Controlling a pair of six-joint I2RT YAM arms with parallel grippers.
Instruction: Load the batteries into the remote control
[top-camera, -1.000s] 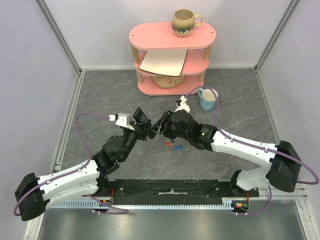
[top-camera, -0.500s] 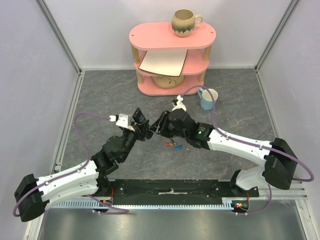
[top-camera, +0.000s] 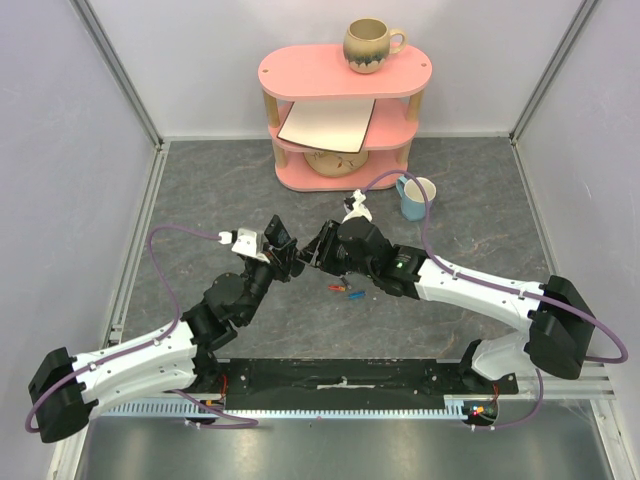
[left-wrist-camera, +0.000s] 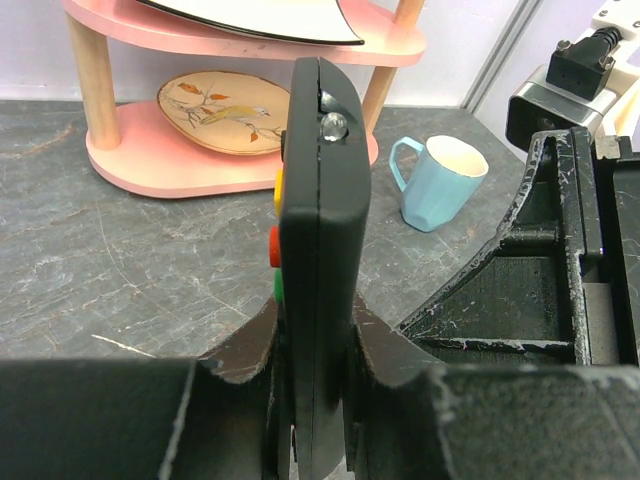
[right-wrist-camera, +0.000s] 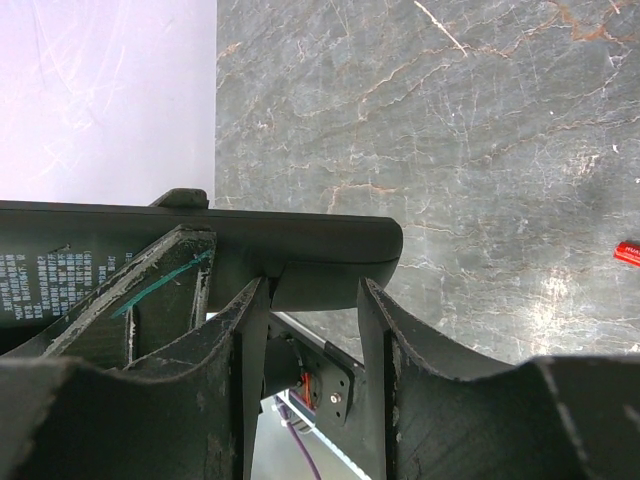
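The left tool (left-wrist-camera: 315, 345) is pinching the remote control (left-wrist-camera: 320, 190) across its thin dimension. One jaw is pressing on the button face and the other on the back, so the remote is standing on edge above the tabletop (top-camera: 200, 190). The right tool (right-wrist-camera: 310, 300) is hovering at one rounded end of the remote with its fingers spread and an empty gap between them. The remote's back, with its printed label, is lying across their tips. Whether they are touching it, I cannot tell.

The batteries (top-camera: 345, 291) are lying loose on the tabletop, just on the near side of the two tools. A red-orange battery (right-wrist-camera: 627, 250) is showing at the edge of the right wrist view.

The remote is probably going to handle as a light, stiff shell of smooth plastic, rigid enough for a firm squeeze but slippery under a sideways push. Gripped near one end, it is acting as a lever, so pressure on the battery cover could pivot it in the jaws. The best hold is likely across the flat faces, clear of the cover.

The batteries are looking hard, tiny and round, and apt to roll. Each is best taken across the middle of its barrel, leaving both ends free for seating.
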